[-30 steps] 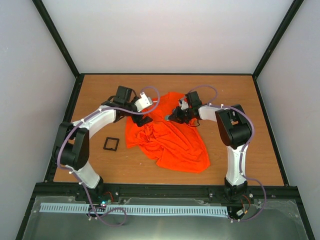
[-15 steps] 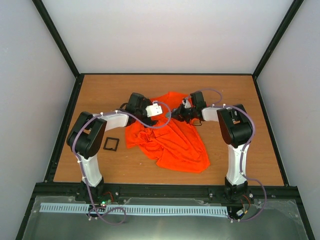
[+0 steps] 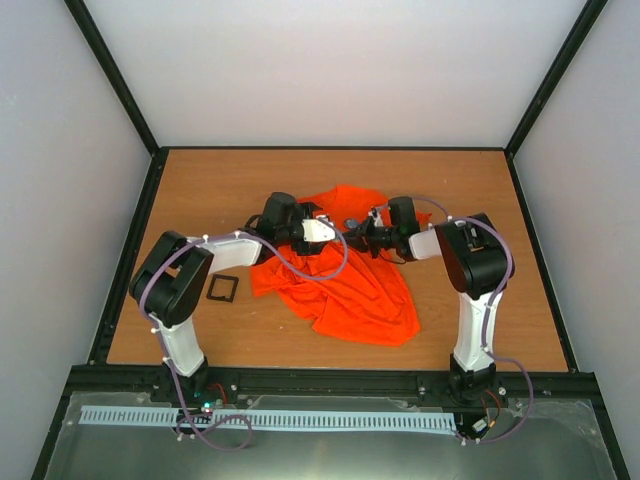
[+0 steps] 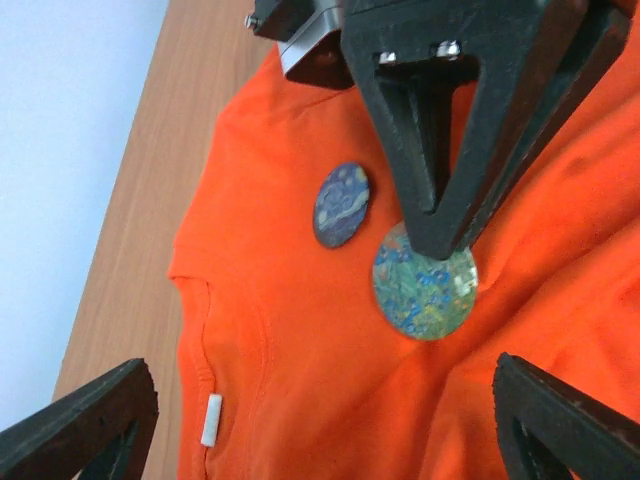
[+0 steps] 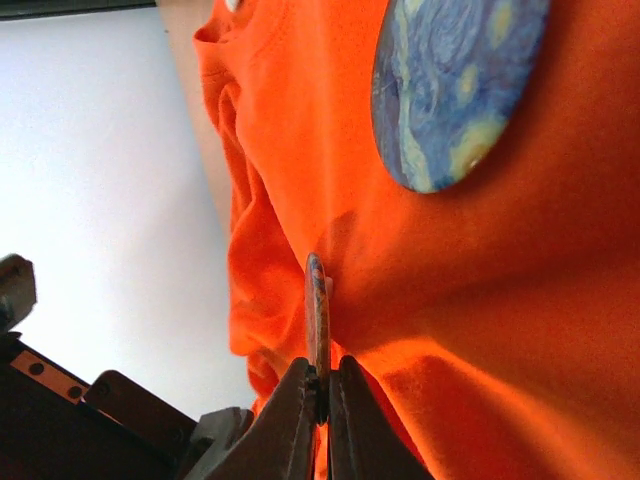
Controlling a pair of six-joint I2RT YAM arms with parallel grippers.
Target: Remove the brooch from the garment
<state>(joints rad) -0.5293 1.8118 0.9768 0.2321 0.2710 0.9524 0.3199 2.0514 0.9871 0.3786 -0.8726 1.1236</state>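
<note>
The orange shirt [image 3: 350, 285] lies crumpled mid-table. In the left wrist view two round brooches show: a dark blue starry one [image 4: 341, 204] on the shirt and a green-blue flowered one [image 4: 425, 280] held above it. My right gripper [image 3: 356, 240] is shut on the flowered brooch's upper edge. In the right wrist view that brooch [image 5: 316, 300] shows edge-on, held in my right gripper [image 5: 320, 385] above the cloth [image 5: 500, 300], with the starry brooch [image 5: 455, 90] beyond. My left gripper [image 4: 320, 440] is open and empty, hovering over the shirt close to the brooches; it also shows in the top view [image 3: 334, 236].
A small black square frame [image 3: 222, 288] lies on the wooden table [image 3: 230, 180] left of the shirt. A white tag [image 4: 210, 420] sits at the shirt's collar seam. Black posts and pale walls enclose the table.
My left arm has swung right across the shirt until its gripper faces the right one. My right wrist has shifted a little right and lower, still over the same spot on the shirt.
</note>
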